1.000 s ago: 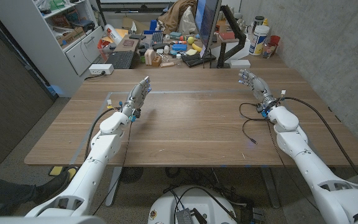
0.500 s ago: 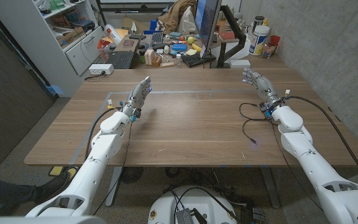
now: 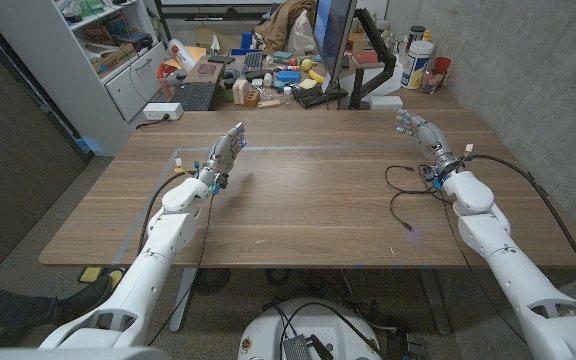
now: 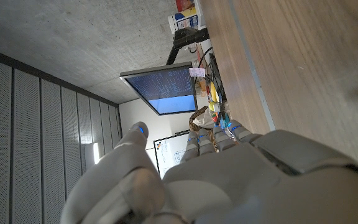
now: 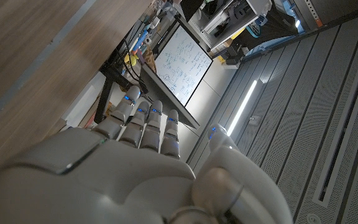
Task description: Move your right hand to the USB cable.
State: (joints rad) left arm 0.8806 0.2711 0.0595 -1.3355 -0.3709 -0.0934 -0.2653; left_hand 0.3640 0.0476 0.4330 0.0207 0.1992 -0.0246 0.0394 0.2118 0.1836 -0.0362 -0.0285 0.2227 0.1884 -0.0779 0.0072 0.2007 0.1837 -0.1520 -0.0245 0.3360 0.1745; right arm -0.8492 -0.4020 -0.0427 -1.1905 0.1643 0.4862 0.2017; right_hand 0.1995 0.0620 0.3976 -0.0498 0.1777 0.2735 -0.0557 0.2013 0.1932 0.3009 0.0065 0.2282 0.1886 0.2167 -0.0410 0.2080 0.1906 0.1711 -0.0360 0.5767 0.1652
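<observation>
While the thin black USB cable [image 3: 405,196] lies looped on the brown wooden table [image 3: 308,200] toward its right edge, the robot's right hand [image 3: 420,134] hangs over the far right part of the table, just beyond the cable's loops, fingers apart and holding nothing. Over by the left side, the left hand [image 3: 226,151] is raised above the table too, fingers extended and empty. Beyond the far edge there's a cluttered desk [image 3: 268,75] with a dark monitor [image 3: 334,30] standing on it.
</observation>
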